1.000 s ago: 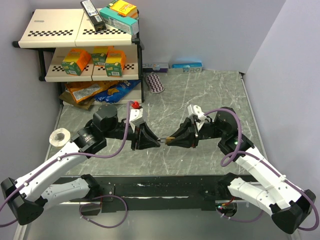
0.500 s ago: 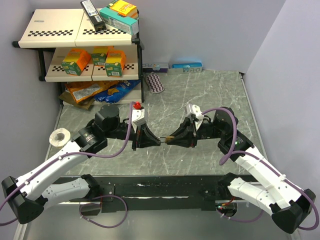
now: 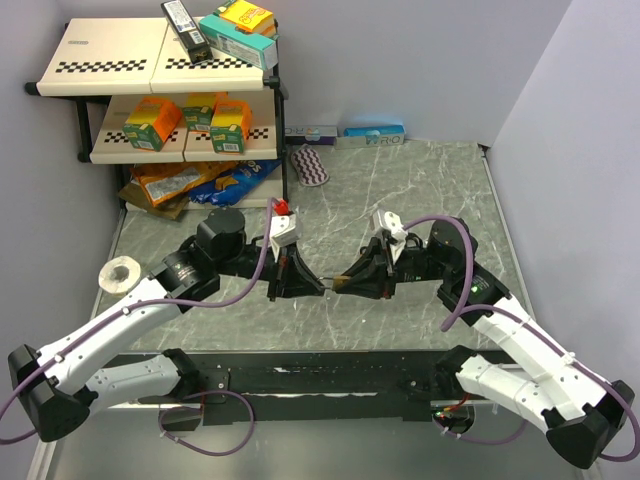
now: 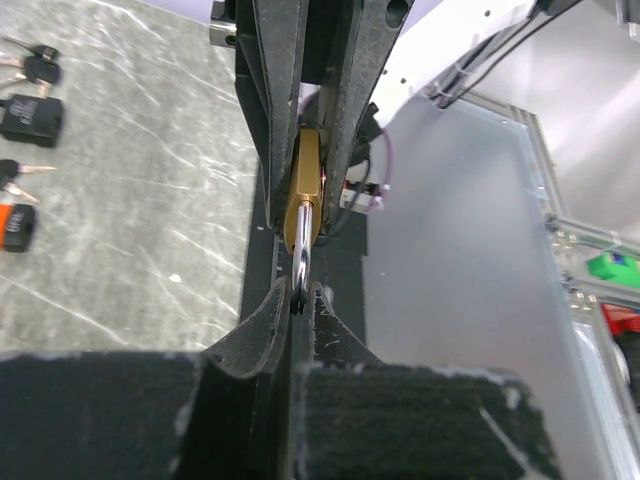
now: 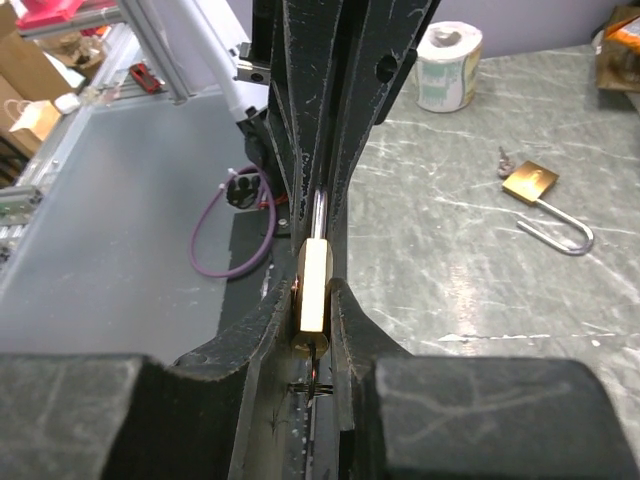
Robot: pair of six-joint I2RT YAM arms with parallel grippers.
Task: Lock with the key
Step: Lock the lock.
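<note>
A brass padlock hangs above the table's middle, between my two grippers. My right gripper is shut on its brass body. The steel shackle points toward my left gripper, which is shut on the shackle's end. A thin dark piece sticks out of the lock's bottom end; I cannot tell whether it is the key. Black and orange padlocks and keys with black heads lie on the table in the left wrist view.
A second brass padlock with its shackle open lies on the table. A tape roll sits at the left. A shelf with boxes and snack bags fills the back left. Flat boxes line the back wall.
My left gripper has shut on the shackle's end, and its arm has shifted slightly right and away. The right gripper still holds the padlock body.
</note>
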